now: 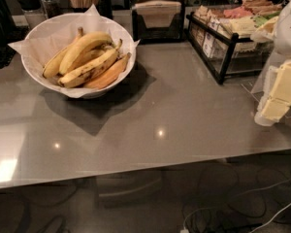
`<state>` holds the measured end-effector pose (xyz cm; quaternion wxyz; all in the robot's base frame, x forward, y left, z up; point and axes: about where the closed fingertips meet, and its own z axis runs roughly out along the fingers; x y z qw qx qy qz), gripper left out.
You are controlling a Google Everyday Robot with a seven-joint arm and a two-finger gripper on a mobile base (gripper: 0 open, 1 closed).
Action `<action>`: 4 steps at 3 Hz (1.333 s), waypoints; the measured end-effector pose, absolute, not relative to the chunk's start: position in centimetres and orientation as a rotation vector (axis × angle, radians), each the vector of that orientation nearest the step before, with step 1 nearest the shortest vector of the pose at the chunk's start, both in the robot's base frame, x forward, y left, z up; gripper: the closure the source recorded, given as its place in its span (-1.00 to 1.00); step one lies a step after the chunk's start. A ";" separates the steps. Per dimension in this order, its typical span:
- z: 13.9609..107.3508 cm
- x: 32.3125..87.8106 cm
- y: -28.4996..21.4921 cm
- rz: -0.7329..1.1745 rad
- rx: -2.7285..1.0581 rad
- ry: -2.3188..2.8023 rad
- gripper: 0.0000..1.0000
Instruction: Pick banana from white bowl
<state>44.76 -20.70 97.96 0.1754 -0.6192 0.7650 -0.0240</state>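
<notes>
Glossy table (184, 115); crinkled paper liner (94, 16); matt plastic gripper (280, 94), right edge.

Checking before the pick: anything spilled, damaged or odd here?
Nothing spilled or tipped. In the white bowl, the front banana looks oddly orange, and the spotted banana above it is browning. The gripper is at the right edge, far from the bowl.

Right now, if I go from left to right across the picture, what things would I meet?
The white bowl holding the bananas → napkin holder → black rack of packets → the gripper, at the far right edge of the view.
</notes>
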 end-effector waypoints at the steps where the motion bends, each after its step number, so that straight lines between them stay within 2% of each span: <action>1: 98.8 47.6 -17.0 -0.037 -1.870 1.963 -1.00; 3: 100.1 52.5 -7.0 0.130 -2.075 1.459 -1.00; 4: 100.2 52.5 -6.9 0.126 -2.079 1.447 -1.00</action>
